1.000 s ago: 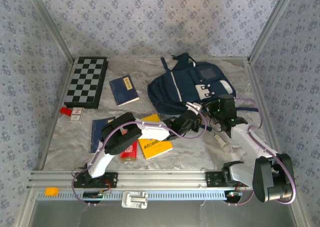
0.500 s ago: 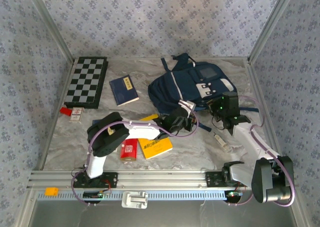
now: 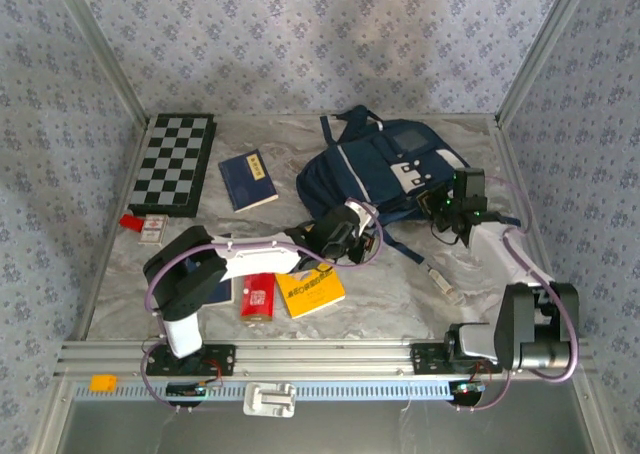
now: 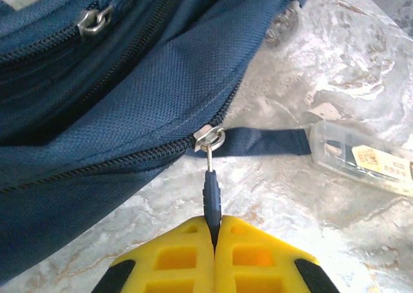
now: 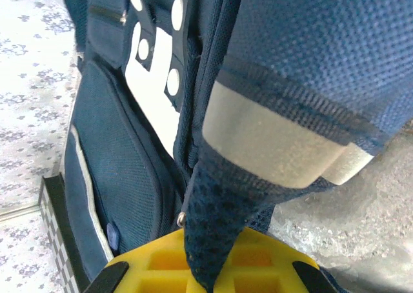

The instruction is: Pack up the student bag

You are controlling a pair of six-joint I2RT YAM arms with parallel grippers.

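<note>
The student bag [image 3: 375, 169], a navy backpack with white patches, lies at the back right of the table. My left gripper [image 3: 347, 238] is at the bag's near edge. In the left wrist view its yellow fingers [image 4: 187, 254] are shut on the dark zipper pull [image 4: 211, 196], which hangs from the metal slider [image 4: 210, 137] on the bag [image 4: 129, 99]. My right gripper [image 3: 452, 206] is at the bag's right side. In the right wrist view it [image 5: 210, 270] is shut on a navy mesh strap [image 5: 219, 222] of the bag [image 5: 122, 157], below a white-banded edge.
A chessboard [image 3: 175, 162] lies at the back left with a blue booklet [image 3: 248, 179] beside it. A yellow book [image 3: 310, 292] and a red box [image 3: 257, 296] sit near the front. A clear plastic case [image 3: 445, 282] [image 4: 361, 157] lies right of centre. Frame walls enclose the table.
My left gripper has moved left and slightly to the front along the bag's near edge with the zipper pull in it. My right gripper has shifted back and right, holding the strap.
</note>
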